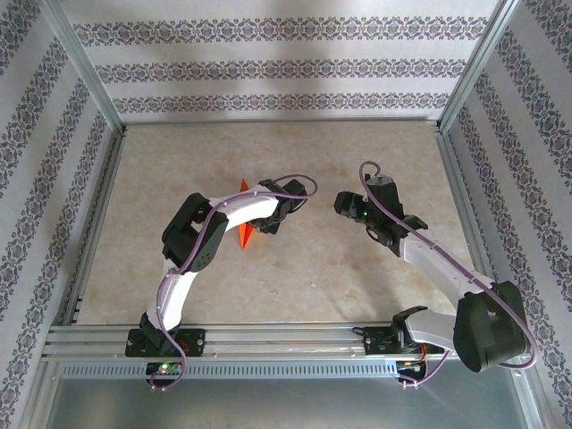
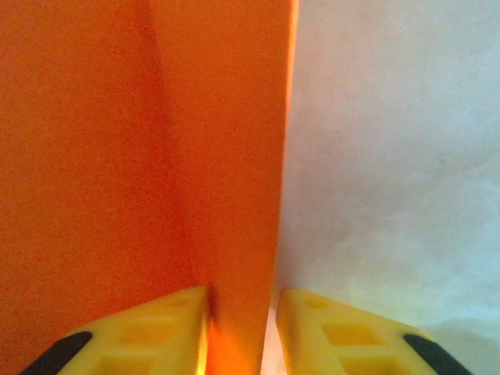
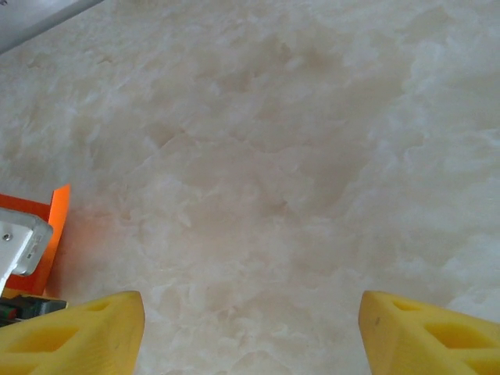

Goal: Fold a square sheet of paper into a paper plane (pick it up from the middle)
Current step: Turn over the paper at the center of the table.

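Robotics lab test cell: boxed in by silver aluminium frame posts point(image 1: 82, 67) and purple floral striped wallpaper panels point(image 1: 286, 67), floored with a beige marbled tabletop point(image 1: 304, 286), with a slotted metal rail point(image 1: 286, 368) at the near edge.

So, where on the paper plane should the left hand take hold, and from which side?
Take the paper plane by the strip between its crease and its straight edge. Come from above, as the left hand stands, one finger each side. The crease probably stiffens the paper there, and bare table beside the edge leaves the outer finger room.
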Robot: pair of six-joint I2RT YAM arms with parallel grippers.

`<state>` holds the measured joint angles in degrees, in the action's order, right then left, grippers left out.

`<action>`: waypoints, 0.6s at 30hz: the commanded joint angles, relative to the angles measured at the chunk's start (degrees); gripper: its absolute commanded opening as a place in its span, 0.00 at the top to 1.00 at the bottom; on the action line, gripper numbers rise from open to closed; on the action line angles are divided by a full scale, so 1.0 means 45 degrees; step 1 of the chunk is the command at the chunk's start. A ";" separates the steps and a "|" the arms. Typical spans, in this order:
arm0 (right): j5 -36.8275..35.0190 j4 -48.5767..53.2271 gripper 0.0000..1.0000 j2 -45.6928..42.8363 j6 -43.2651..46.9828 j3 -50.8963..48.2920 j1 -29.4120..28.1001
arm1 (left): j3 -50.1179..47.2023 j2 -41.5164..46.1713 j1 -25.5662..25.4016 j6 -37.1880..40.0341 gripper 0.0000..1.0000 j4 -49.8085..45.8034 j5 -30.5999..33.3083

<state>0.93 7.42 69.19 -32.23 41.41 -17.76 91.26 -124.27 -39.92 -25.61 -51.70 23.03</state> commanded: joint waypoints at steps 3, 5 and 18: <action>0.0145 -0.0342 0.27 -0.0004 -0.0588 -0.0275 0.0233 | -0.0036 0.1013 -0.0764 -0.1164 0.64 0.0538 -0.3245; 0.0165 -0.0375 0.27 -0.0004 -0.0684 -0.0313 0.0311 | -0.0191 0.1317 -0.0862 -0.1497 0.62 0.0923 -0.4043; 0.0633 -0.0658 0.27 -0.0326 -0.1214 -0.0778 0.0815 | -0.0600 0.1563 -0.1204 -0.1969 0.62 0.1751 -0.5080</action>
<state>2.70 5.72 69.06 -36.56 38.94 -14.72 88.25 -116.53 -44.42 -33.65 -44.29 1.13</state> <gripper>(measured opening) 0.729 0.391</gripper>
